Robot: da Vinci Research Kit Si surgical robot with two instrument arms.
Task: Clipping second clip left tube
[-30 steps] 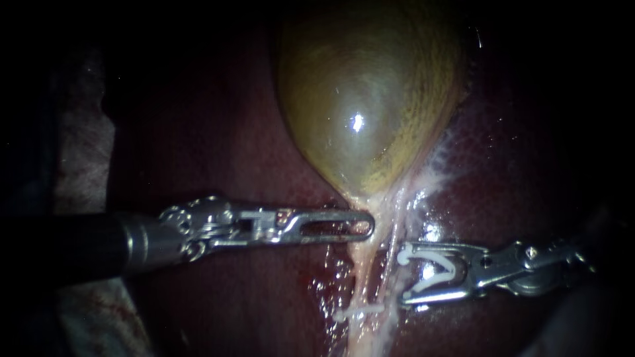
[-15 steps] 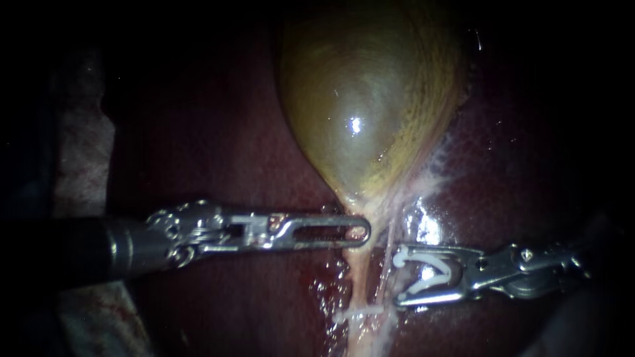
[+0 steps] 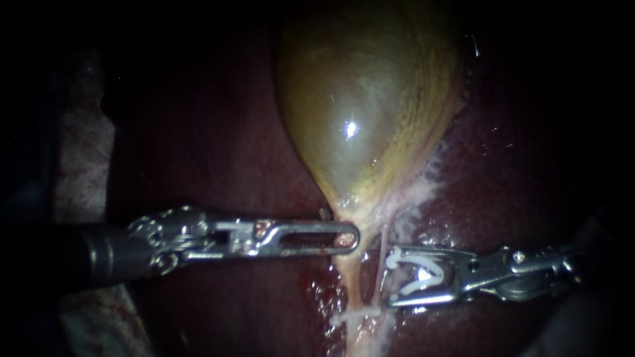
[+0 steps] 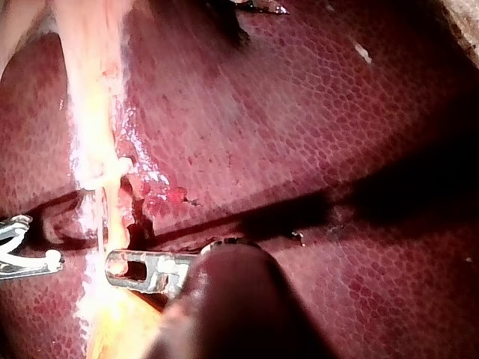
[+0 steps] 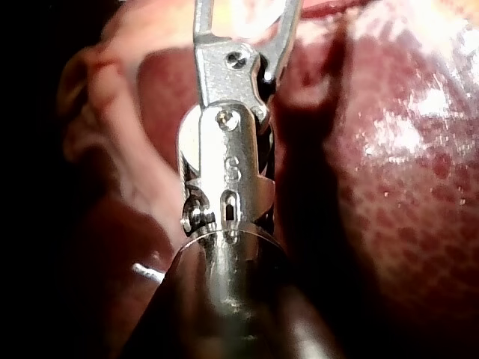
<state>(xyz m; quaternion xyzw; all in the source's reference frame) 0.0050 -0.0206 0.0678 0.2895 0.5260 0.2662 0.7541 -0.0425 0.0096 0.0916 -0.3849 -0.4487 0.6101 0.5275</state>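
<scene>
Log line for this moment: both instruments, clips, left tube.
left instrument: shut on gallbladder neck | right instrument: holds loaded clip, not yet around left tube | placed clip: on left tube

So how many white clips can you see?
2. One clip is shut across the tube, below the gallbladder. The other clip sits open in the right instrument, beside that tube. Others could hide in the dark.
</scene>
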